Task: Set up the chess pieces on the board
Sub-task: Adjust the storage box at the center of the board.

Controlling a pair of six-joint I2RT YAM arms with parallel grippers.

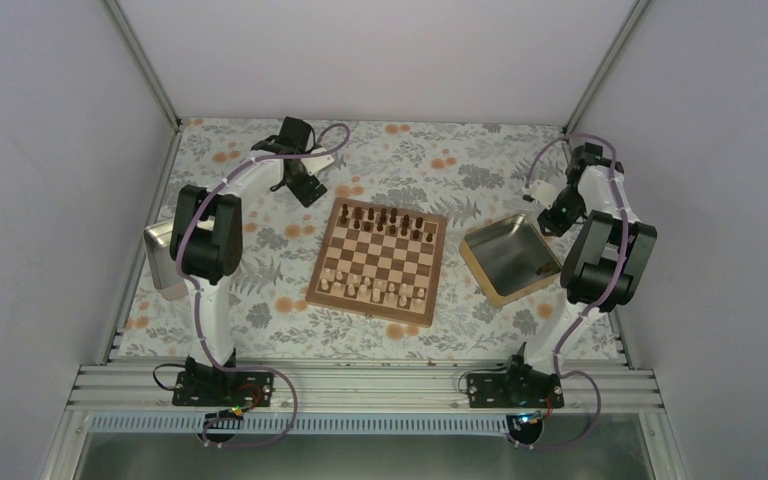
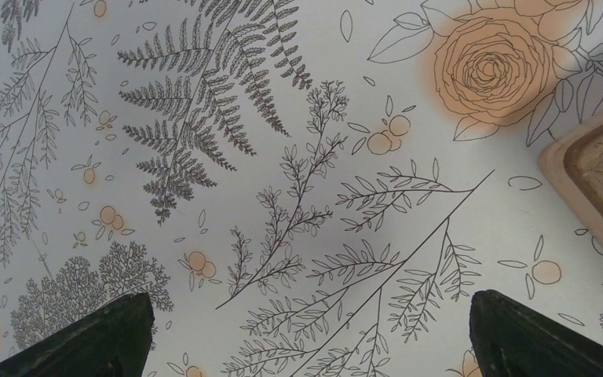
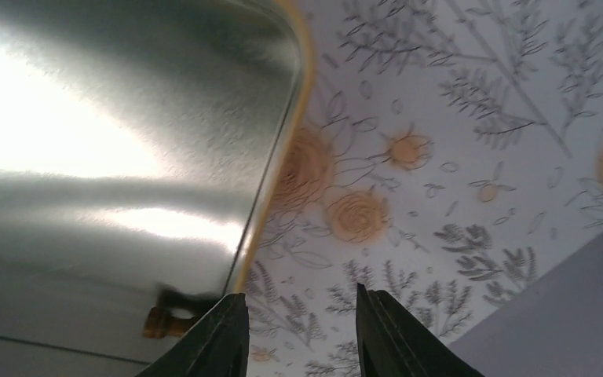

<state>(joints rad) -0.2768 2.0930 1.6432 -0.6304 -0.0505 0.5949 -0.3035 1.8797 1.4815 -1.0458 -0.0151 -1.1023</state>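
Chess pieces (image 1: 385,217), dark brown, stand upright in rows along the far edge of the board (image 1: 381,256). Pale chessmen (image 1: 373,290) stand in rows along its near edge. Board position: centre of the floral worktop (image 1: 440,165), turned slightly out of square with the worktop edges.

Left tool (image 1: 305,187): located over the worktop just beyond the board's far-left corner. State: wide, with nothing between the fingers (image 2: 94,342). The left wrist view shows only patterned worktop in the gap and a corner of the board at the right margin.

Right tool (image 1: 552,215): located at the far-right edge of the tan-rimmed metal tray (image 1: 505,262), which lies to the right of the board and apart from it. State: narrow gap, nothing gripped. In the right wrist view a small tan object (image 3: 159,320) lies inside the tray near its rim, just beside one finger. It is too blurred to identify.
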